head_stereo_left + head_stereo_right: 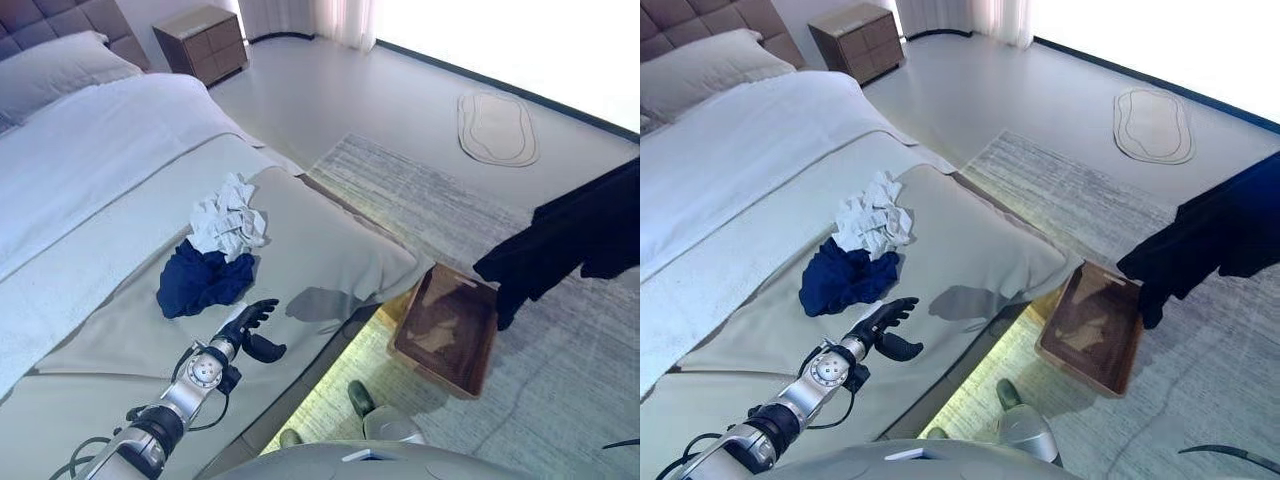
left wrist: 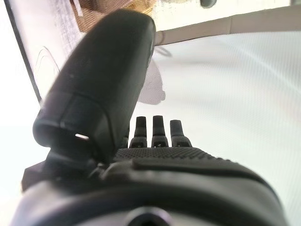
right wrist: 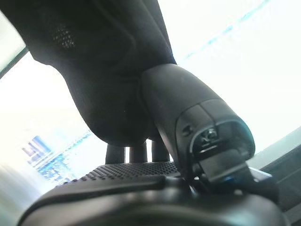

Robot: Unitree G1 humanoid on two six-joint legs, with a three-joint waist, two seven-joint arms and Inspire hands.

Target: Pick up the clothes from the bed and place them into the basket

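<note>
- The basket (image 1: 448,330) sits on the rug (image 1: 560,380) beside the bed (image 1: 320,260), a brown, rectangular tray-like box with low walls.
- I see no clothes in it; only its brown floor with paler patches shows.
- My right hand (image 3: 188,122) is off to the right, raised over the rug, well past the basket's right side and out of my eyes' view.
- A black garment (image 1: 580,235) hangs from that hand, one drooping end reaching down near the basket's right edge.
- In my right wrist view the black cloth (image 3: 108,70) lies bunched between my thumb and fingers, so that hand is clamped on it.
- Two more pieces lie on the bed's beige cover: a crumpled white garment (image 1: 230,215) and, touching it on the near side, a dark blue one (image 1: 205,280) in a rumpled heap.
- My left hand (image 1: 248,325) is over the bed just beside the blue piece, not touching it.
- Its fingers are stretched out and loose, thumb apart, holding nothing.
- A nightstand (image 1: 200,42) stands by the headboard, and a small oval mat (image 1: 497,128) lies on the floor well away.
</note>
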